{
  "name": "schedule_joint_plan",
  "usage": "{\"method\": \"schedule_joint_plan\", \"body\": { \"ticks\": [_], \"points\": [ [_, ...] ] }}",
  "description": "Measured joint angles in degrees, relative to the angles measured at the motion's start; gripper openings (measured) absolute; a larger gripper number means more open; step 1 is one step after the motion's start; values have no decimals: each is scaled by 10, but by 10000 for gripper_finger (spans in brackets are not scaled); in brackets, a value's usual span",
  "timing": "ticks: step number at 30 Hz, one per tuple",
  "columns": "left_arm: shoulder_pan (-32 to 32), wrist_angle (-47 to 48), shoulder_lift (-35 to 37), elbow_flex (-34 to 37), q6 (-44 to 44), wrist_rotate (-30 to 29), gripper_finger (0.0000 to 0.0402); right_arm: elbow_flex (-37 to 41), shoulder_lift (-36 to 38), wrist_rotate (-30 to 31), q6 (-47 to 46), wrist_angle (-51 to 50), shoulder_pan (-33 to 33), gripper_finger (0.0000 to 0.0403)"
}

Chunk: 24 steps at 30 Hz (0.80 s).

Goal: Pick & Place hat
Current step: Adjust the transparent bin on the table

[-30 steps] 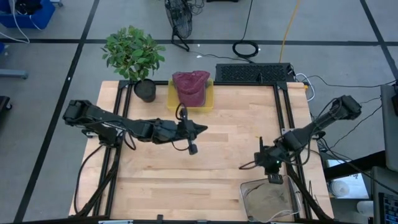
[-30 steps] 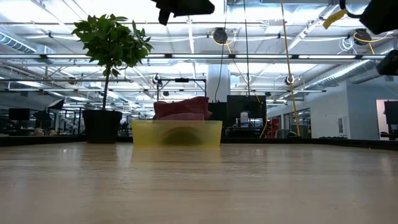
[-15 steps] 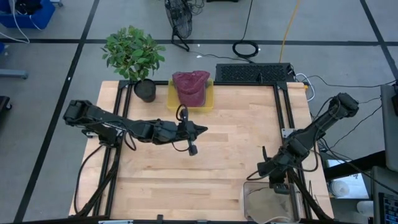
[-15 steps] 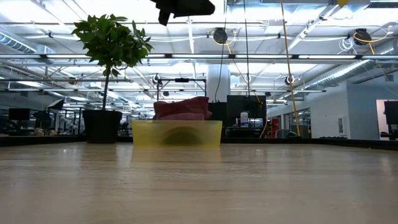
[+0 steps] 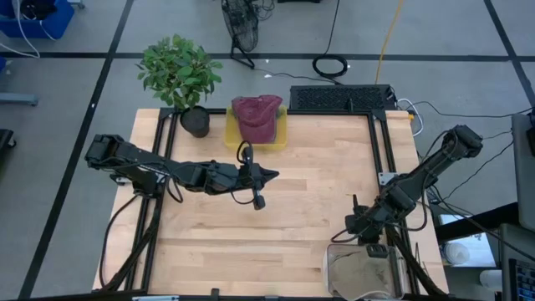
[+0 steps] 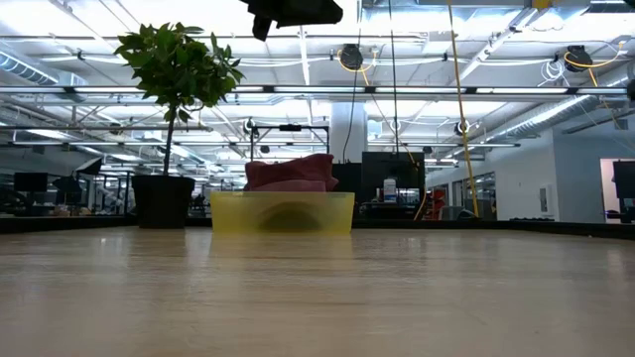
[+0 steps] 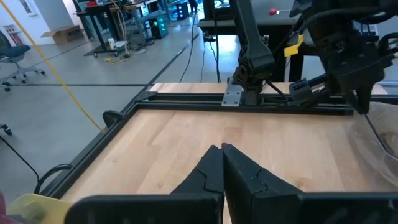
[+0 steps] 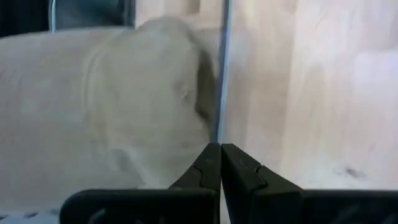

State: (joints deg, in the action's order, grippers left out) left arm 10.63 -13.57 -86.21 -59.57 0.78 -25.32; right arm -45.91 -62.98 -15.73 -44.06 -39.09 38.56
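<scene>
Two hats on the table: a maroon hat [image 5: 257,118] resting in a yellow bin [image 5: 233,134] at 12 o'clock, a beige hat [image 8: 118,106] lying in a clear bin [image 5: 334,276] at 5 o'clock. Right gripper [image 8: 220,163] above the clear bin's edge, fingers pressed together, empty, probably lining up a pick. Left gripper [image 7: 222,167] near table centre, closed, empty, waiting. One potted plant [image 5: 180,75] at 11 o'clock.

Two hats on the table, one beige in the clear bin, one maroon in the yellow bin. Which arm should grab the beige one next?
Right. The right gripper, shut, hangs at the clear bin's rim over the beige hat. The left gripper, shut, is mid-table near the maroon hat in the yellow bin.
</scene>
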Motion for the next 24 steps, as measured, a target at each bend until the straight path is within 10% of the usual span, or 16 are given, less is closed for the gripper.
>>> {"method": "schedule_joint_plan", "body": {
  "ticks": [10, 24],
  "points": [
    [0, 2, 0, 0, 0, 0, 4, 0, -11, 62, 74, 165, -37, 0],
    [0, 9, 0, -1, 0, 0, 12, 0, -35, 50, 109, 149, -37, 0]
  ]
}}
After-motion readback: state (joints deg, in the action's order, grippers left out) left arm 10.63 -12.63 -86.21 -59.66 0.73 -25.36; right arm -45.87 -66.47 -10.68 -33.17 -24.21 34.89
